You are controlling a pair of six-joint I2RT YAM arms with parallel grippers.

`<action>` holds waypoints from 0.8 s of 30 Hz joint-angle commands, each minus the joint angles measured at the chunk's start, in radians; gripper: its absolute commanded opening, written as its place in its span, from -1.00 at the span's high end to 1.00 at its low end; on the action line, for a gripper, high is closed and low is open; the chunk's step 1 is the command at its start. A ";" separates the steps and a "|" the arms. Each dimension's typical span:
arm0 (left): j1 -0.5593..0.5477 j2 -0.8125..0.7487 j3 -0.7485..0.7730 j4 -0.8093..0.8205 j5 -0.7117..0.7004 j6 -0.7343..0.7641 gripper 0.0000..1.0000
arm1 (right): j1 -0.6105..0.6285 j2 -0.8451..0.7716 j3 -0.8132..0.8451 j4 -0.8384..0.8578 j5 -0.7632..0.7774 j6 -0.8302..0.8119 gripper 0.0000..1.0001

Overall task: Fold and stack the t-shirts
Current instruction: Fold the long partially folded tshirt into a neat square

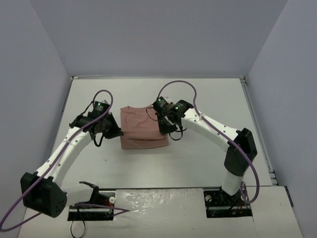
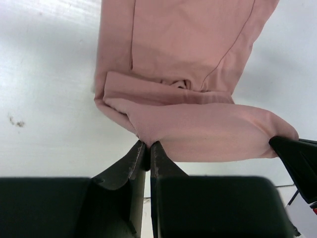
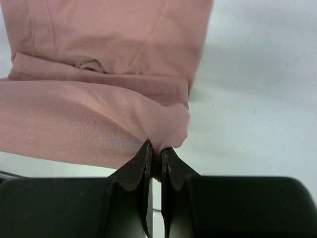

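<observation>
Fabric of the t-shirt (image 1: 143,130) looks light and limp, best taken at edge corners. The left gripper (image 2: 149,144) and right gripper (image 3: 154,146) each clench one.

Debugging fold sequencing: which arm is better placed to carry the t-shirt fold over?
Neither alone, probably: left claw and right claw each pinch one end of the raised fold in the t-shirt, so both should move together.

Open table (image 1: 148,94) lies beyond the t-shirt (image 1: 141,130), up to the back wall (image 1: 158,39)
</observation>
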 commanded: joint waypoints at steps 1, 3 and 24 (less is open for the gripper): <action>0.048 0.070 0.091 0.080 -0.012 0.087 1.00 | -0.047 0.056 0.128 -0.075 0.037 -0.118 1.00; 0.066 0.098 0.109 0.104 -0.019 0.099 1.00 | -0.068 0.081 0.165 -0.075 0.035 -0.135 1.00; 0.133 0.377 0.239 0.248 -0.015 0.122 1.00 | -0.181 0.380 0.486 -0.073 -0.026 -0.257 1.00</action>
